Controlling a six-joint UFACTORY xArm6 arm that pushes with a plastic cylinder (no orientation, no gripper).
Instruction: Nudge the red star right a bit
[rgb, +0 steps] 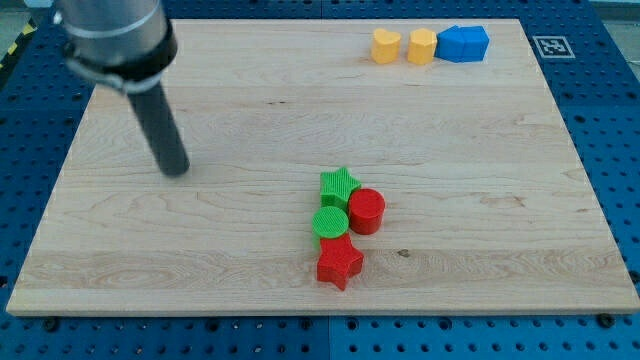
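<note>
The red star (339, 263) lies low in the middle of the wooden board (200, 250). It touches a green cylinder (330, 222) just above it. A red cylinder (366, 210) and a green star (339, 185) crowd the same cluster. My tip (176, 170) is far to the view's left of the cluster and above the red star's level, touching no block.
At the view's top right stand a yellow block (386, 45), a yellow hexagonal block (421, 46) and two blue blocks (463, 43) in a row. The board's edges border a blue perforated table.
</note>
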